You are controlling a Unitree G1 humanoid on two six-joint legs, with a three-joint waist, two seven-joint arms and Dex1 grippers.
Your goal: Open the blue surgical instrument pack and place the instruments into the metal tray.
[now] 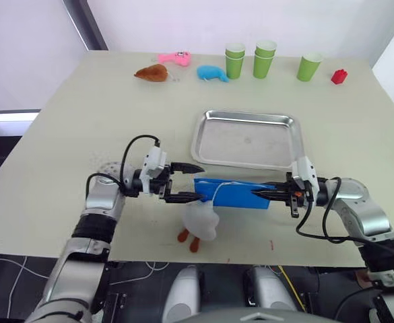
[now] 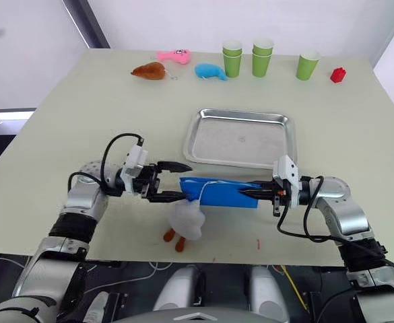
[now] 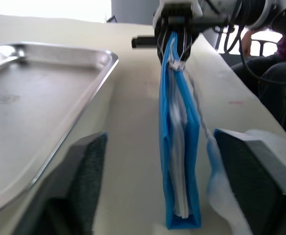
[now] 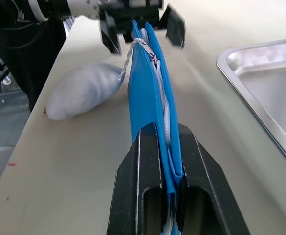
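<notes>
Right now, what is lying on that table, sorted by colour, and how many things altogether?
Green paper cups: 5
Blue things, the flat fabric pack and the small plush toy: 2
Pink toy: 1
Brown toy: 1
Red block: 1
Shiny steel tray: 1
White plush duck with orange feet: 1
Total: 12

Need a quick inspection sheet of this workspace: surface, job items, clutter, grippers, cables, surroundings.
Surface: beige table, small red marks near the front edge.
Job's things: blue fabric pack held on edge, still shut; shiny steel tray empty behind it.
Clutter: white plush duck, brown, pink and blue toys, five green cups, red block.
Grippers: right gripper shut on pack; left gripper open at its other end.
Cables: black leads loop over both wrists.
Surroundings: white wall.
</notes>
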